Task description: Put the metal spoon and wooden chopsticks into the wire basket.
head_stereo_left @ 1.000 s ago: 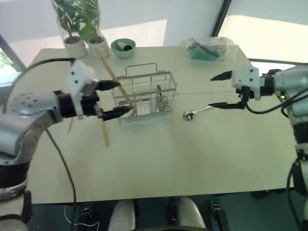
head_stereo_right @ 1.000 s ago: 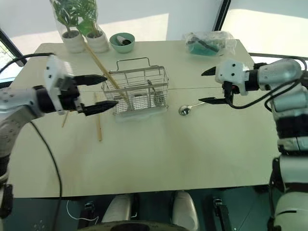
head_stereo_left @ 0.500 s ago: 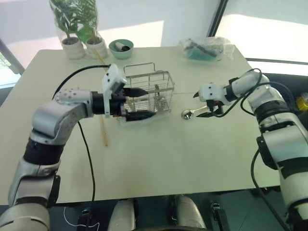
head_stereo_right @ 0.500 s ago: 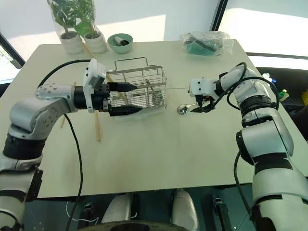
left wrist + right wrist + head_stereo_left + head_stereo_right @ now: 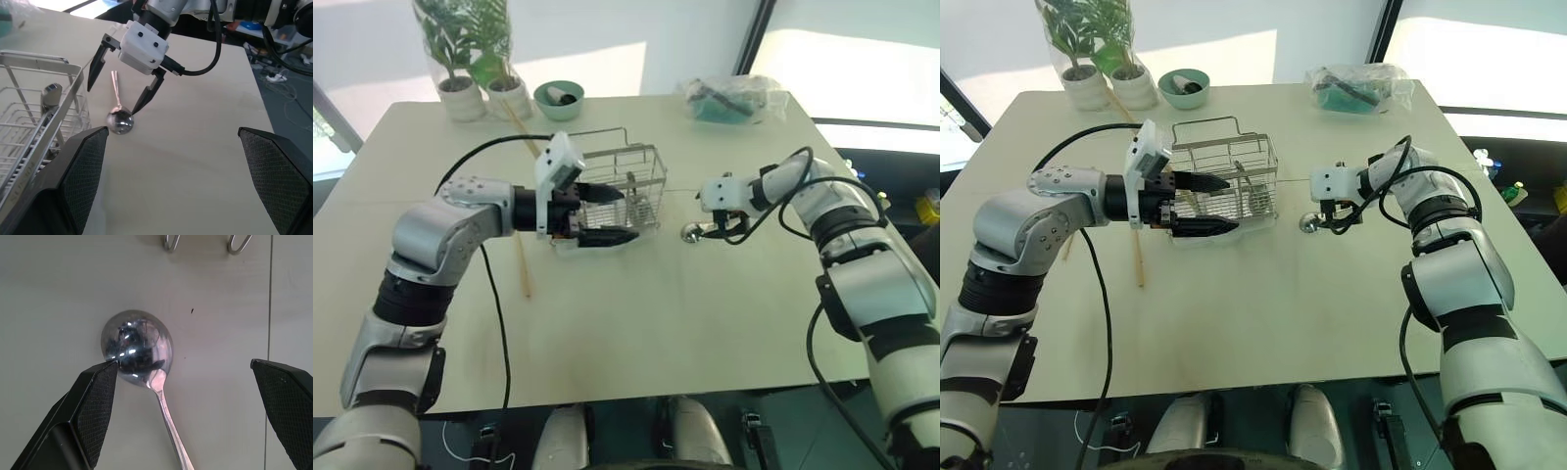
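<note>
The metal spoon [image 5: 693,233] lies on the table to the right of the wire basket [image 5: 641,153], its bowl toward the basket. My right gripper [image 5: 1330,223] hangs open just above it, fingers pointing down on either side of the handle near the bowl [image 5: 137,347]. My left gripper [image 5: 615,213] is open at the basket's near side, pointing right with nothing between its fingers. One of the wooden chopsticks [image 5: 522,262] lies flat on the table left of the basket. Another [image 5: 524,125] leans out of the basket toward the back left.
A metal utensil [image 5: 51,94] stands inside the basket. At the table's far edge are a teal bowl [image 5: 559,96], two potted plants [image 5: 475,73] and a clear plastic bag [image 5: 736,98]. The near half of the table [image 5: 685,333] is bare.
My right gripper has come down and left from above the table to straddle the spoon. My left gripper has slid a little to the right along the basket's near side. The camera shifted too.
</note>
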